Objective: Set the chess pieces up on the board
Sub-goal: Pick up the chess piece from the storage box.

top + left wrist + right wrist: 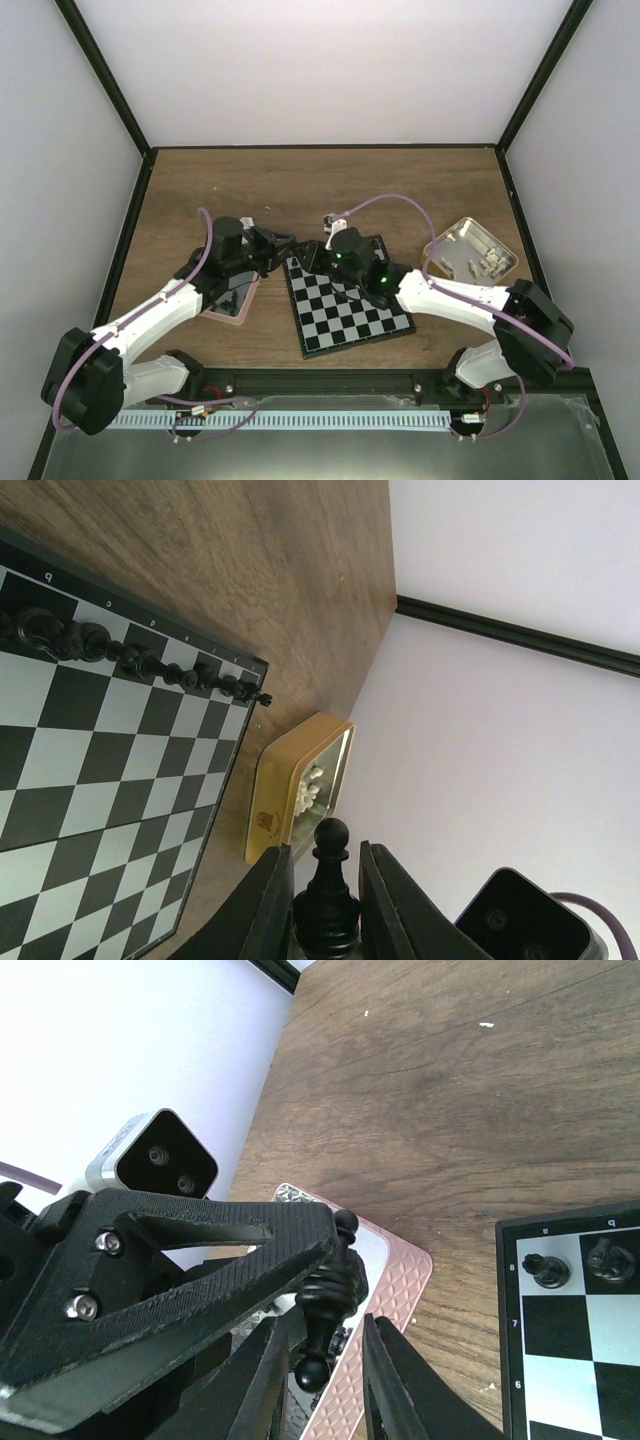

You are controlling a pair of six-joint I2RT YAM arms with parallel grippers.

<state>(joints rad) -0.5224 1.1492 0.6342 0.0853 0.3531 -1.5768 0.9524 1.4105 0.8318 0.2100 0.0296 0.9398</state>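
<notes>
Black chess piece (330, 900): light, rigid, smooth and easily tipped, so I hold it at the waist, not the head. My left gripper (326, 865) is clamped on it, aloft beside the far left corner of the board (350, 310). Only the right wrist view shows my right gripper (322, 1345) straddling its end; whether it has contact I cannot tell. The top view hides the piece.

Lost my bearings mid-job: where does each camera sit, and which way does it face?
Top external: above and behind the arms, looking down on the table and board; both arms show, bases nearest.
Left wrist: on the left arm, facing across the board to the tan tin; the left gripper, at the bottom, clamps a black pawn.
Right wrist: on the right arm, facing the pink tray; the right gripper at the bottom, the left gripper ahead.
Shared: both wrist views show pawn and board.
</notes>
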